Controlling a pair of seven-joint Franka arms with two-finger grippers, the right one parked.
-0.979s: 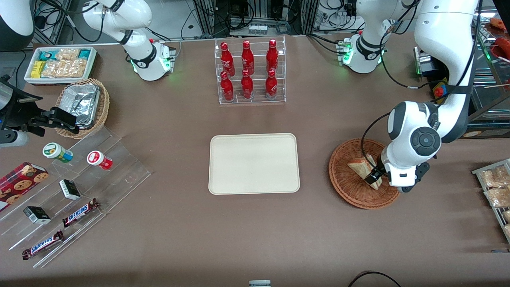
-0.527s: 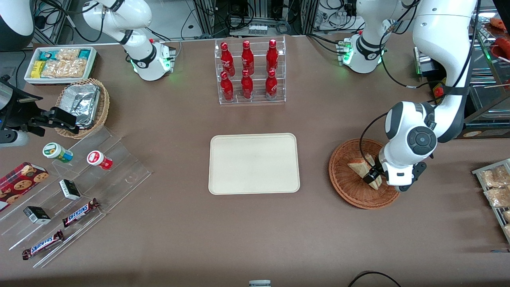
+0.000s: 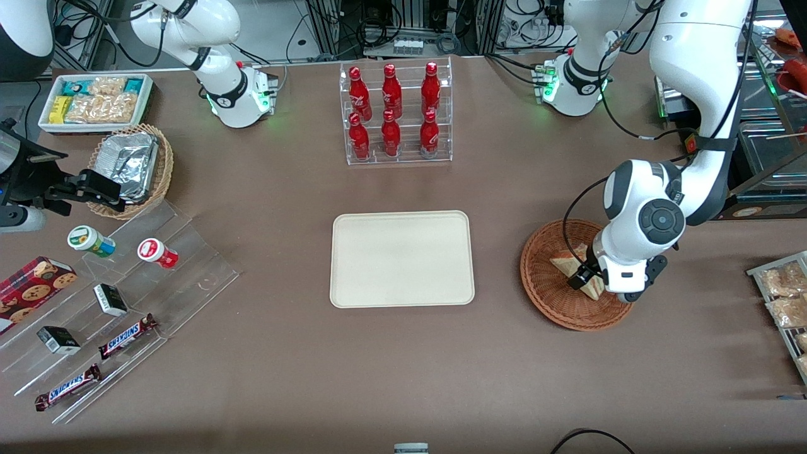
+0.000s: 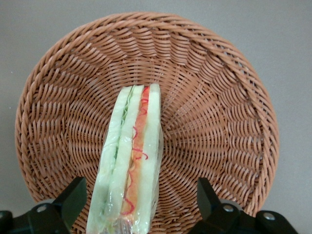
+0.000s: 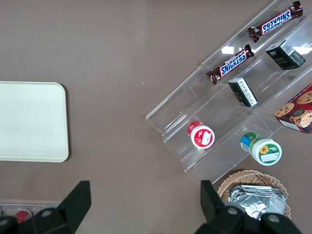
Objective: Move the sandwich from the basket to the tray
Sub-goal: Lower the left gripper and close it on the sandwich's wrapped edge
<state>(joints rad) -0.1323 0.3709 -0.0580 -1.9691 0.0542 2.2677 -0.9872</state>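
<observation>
pincer (image 3: 583,279) above basket (image 3: 543,287), bare table (image 3: 498,252) toward tray (image 3: 401,258)

The claw (image 4: 139,207) hangs above the basket (image 4: 219,117), and its two fingers (image 4: 73,197) stand wide apart, one on each side of the sandwich (image 4: 131,161). The sandwich stands on its edge inside the basket, showing red, white and green layers. Grey table (image 4: 287,44) surrounds the basket.

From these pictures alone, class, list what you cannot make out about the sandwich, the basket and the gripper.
- Sandwich: its gripper-side end is cut off by the left wrist view's edge.
- Gripper: in the front view the arm's wrist covers most of it, so any contact with the sandwich is unclear.
- Basket: the same wrist hides part of its rim in the front view.
</observation>
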